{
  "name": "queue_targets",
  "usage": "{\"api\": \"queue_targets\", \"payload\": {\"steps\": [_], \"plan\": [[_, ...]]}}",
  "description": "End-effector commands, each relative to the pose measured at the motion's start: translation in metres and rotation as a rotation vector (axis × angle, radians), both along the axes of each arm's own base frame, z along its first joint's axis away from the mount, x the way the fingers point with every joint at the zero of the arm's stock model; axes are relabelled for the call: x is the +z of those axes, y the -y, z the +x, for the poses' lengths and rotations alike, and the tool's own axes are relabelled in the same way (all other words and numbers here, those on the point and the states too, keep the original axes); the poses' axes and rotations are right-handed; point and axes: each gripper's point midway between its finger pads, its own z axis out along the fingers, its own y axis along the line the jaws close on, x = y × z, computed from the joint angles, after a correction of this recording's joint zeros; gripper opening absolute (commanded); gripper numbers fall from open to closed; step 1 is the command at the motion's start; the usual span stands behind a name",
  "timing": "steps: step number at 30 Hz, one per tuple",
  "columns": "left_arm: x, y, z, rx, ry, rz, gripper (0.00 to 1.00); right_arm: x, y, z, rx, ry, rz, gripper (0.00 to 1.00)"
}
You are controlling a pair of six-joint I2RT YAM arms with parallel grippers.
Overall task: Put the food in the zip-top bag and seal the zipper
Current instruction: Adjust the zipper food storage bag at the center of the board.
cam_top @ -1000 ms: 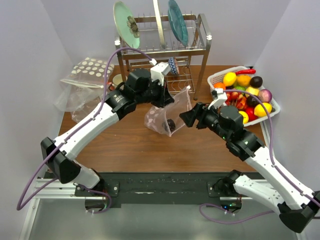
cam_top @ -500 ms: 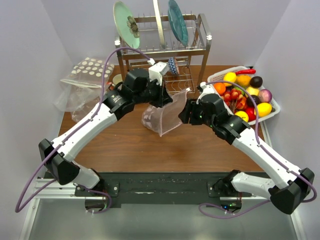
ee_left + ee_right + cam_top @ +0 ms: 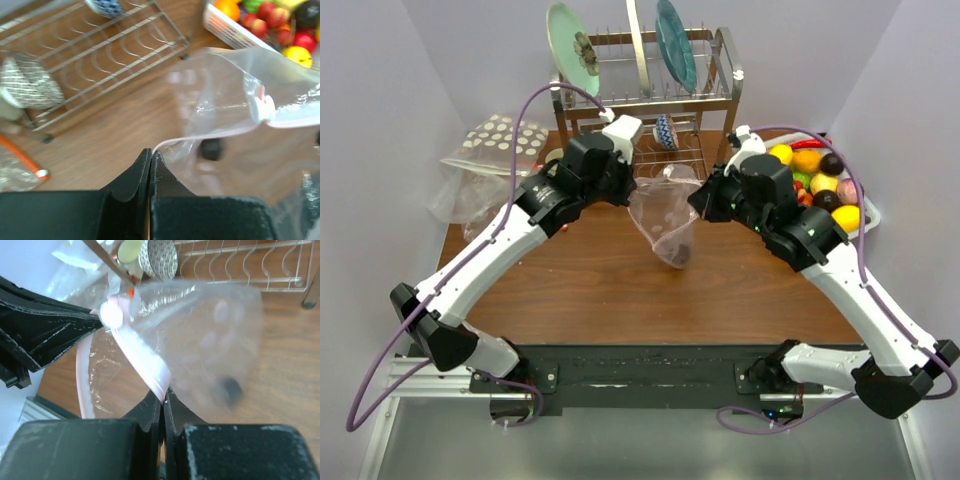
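Fingers point(image 3: 132, 175) of the left gripper point(image 3: 150, 156) are pressed flat against each other. The pale pink zipper point(image 3: 200, 140) of the zip-top bag point(image 3: 235, 170) comes out from between their tips and runs toward the right of the left wrist view. The right gripper point(image 3: 163, 405) is clenched just the same. At the bottom centre of its own wrist view, its tips nip the lower end of that pink strip. The strip climbs from there to the upper left of that frame, where the left arm's black fingers pinch it beside a small white tab point(image 3: 111, 314).

From overhead, the bag hangs in the middle of the frame between the two grippers, over the wooden table point(image 3: 570, 290). Its mouth is up and its body narrows to a point below. I cannot tell whether that point touches the wood. One dark purple piece point(image 3: 682, 253) lies at the bottom of the bag, showing blurred through the plastic in both wrist views.

More food point(image 3: 810, 160), yellow, orange, red and dark, is heaped at the right edge of the overhead frame, partly behind the right arm. It sits in the white basket point(image 3: 232, 29), well apart from the bag. A metal dish rack point(image 3: 720, 95) with upright plates stands at the top centre. A polka-dot bag point(image 3: 500, 135) lies at the upper left.
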Motion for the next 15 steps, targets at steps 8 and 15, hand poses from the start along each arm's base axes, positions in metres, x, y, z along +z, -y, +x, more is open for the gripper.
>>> {"api": "queue_targets", "payload": {"steps": [8, 15], "plan": [[0.081, -0.087, 0.0, 0.259, 0.214, 0.162, 0.0, -0.032, -0.044, 0.011, 0.147, -0.071, 0.019, 0.59], [0.067, -0.073, 0.002, 0.201, 0.212, 0.145, 0.0, -0.029, -0.007, 0.025, 0.024, -0.042, -0.098, 0.65]]}}
